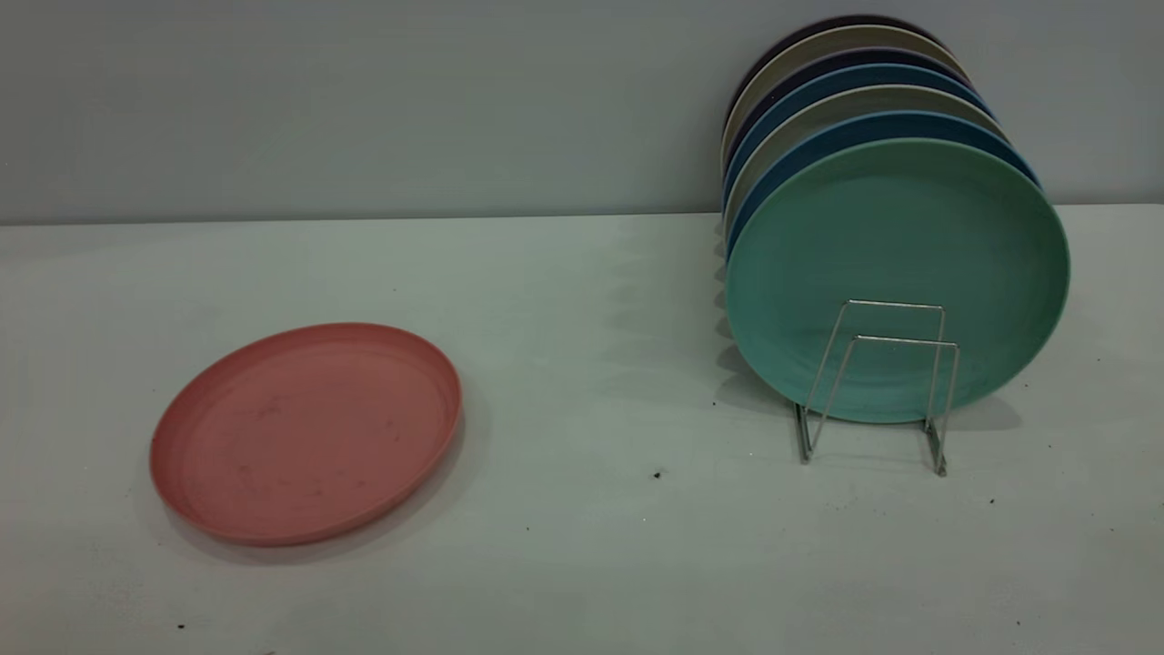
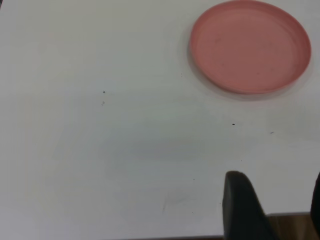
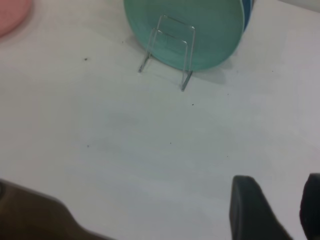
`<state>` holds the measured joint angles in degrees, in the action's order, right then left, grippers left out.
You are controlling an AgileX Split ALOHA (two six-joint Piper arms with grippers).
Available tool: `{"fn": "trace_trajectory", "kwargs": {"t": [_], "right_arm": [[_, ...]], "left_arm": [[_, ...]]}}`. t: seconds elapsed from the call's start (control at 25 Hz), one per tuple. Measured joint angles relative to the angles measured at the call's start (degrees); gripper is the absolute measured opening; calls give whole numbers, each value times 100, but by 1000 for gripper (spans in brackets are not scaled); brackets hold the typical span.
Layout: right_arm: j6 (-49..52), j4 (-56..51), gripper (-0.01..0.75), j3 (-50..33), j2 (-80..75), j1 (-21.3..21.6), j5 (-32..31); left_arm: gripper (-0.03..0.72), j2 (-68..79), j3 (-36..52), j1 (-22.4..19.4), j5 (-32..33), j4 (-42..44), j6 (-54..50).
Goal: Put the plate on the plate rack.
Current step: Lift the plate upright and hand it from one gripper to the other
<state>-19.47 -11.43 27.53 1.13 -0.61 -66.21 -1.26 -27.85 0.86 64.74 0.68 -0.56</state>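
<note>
The salmon-pink plate (image 1: pixel 307 432) lies flat on the white table at the left. It also shows in the left wrist view (image 2: pixel 250 46) and at the edge of the right wrist view (image 3: pixel 10 15). The silver wire plate rack (image 1: pixel 909 341) stands at the right, its two front loops free; it also shows in the right wrist view (image 3: pixel 186 82). Neither gripper shows in the exterior view. My left gripper (image 2: pixel 277 180) is open and empty above the table's edge, well apart from the pink plate. My right gripper (image 3: pixel 279 180) is open and empty, well short of the rack.
A teal-green plate (image 1: pixel 896 264) stands upright in the rack behind the free loops, with several blue and beige plates (image 1: pixel 855 100) upright behind it. A grey wall runs along the back. The table's edge shows in the left wrist view (image 2: pixel 290 225).
</note>
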Motion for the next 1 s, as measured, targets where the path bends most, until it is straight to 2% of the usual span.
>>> {"fn": "trace_trajectory", "kwargs": {"t": [0.4,0.6,0.8,0.88,1.0], "right_arm": [[0,0,263,0,0,0,4],[0,-148,288,29,-74,0,171],[0,-474,381,73,-672,0,801],[0,-604,398,73,-965,0,1113],[-5,-794,404,73,-1456,0,1431]], "left_arm": [[376,0,-5,0,-7,0,16],[376,126,-95,0,-391,-150,56],[378,1391,-103,0,-748,-157,23],[384,2059,-103,0,-1034,-157,23],[432,3161,-103,0,-1538,-255,95]]}}
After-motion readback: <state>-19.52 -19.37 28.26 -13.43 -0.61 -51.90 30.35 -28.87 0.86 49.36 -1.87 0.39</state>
